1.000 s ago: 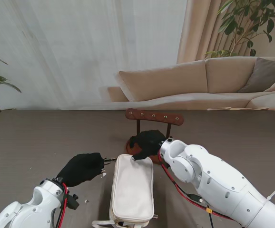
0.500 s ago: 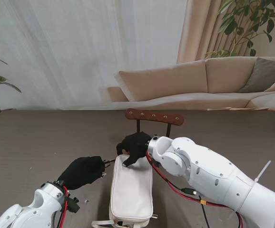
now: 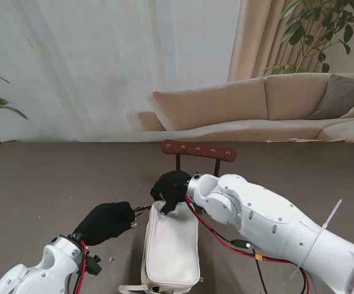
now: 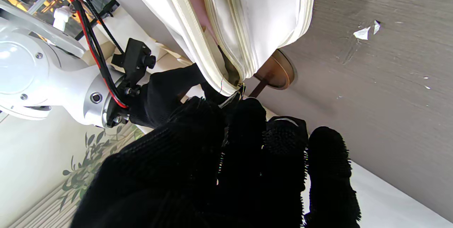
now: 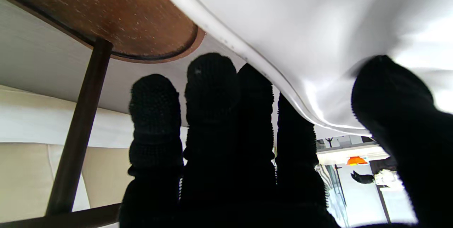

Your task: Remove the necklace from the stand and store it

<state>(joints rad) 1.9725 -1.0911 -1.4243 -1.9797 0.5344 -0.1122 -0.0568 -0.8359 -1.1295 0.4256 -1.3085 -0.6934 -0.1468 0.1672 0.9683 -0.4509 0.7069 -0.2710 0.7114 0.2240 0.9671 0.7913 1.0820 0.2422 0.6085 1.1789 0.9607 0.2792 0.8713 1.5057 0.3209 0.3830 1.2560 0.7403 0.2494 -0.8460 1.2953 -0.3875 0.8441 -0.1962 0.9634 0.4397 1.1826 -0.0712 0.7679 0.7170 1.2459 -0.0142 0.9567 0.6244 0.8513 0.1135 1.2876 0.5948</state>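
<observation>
Necklace unseen; right hand [image 3: 169, 190] has moved onto the pouch [image 3: 171, 245] corner, gripping it, left hand [image 3: 106, 222] pinching the zipper.

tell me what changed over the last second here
The right hand shifted a little leftward at the far end of the white pouch, thumb on one side, fingers on the other in the wrist view. The left hand stayed pinched at the pouch's far left corner, apparently on the zipper pull. The wooden stand did not move.
</observation>
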